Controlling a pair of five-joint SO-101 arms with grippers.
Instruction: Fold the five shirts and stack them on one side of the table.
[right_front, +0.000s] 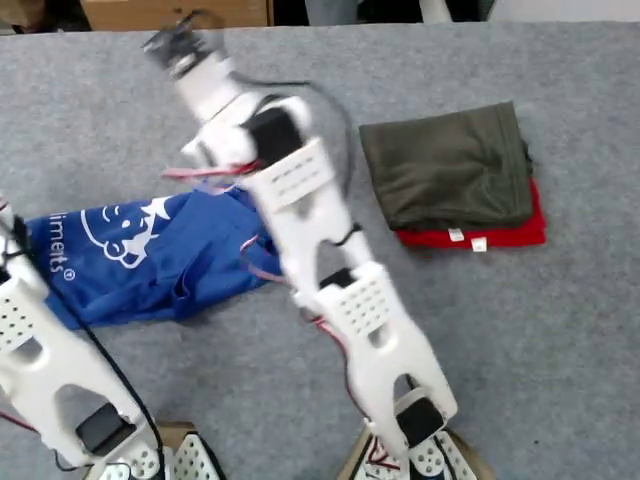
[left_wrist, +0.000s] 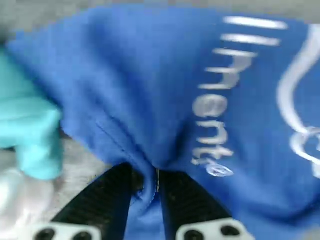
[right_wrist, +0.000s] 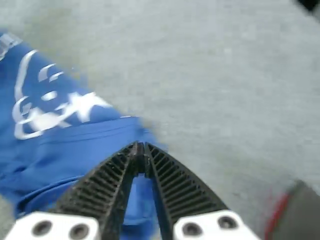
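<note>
A blue shirt with white print (right_front: 150, 255) lies crumpled on the grey table, left of centre. My left gripper (left_wrist: 156, 182) is shut on a fold of the blue shirt (left_wrist: 165, 100), with cloth pinched between its black fingers (left_wrist: 107, 195). My right gripper (right_wrist: 140, 150) is shut with nothing between its fingers, and it hovers over the blue shirt's (right_wrist: 65, 145) far edge. In the high view the right arm stretches up the table, and its gripper (right_front: 170, 50) is raised near the back. A folded olive shirt (right_front: 445, 165) rests on a folded red shirt (right_front: 500, 232) at the right.
A teal cloth (left_wrist: 30, 135) lies beside the blue shirt, close to my left gripper. The right arm's white links (right_front: 340, 290) cross the table's middle. Bare grey table (right_front: 540, 340) spreads at the front right and along the back.
</note>
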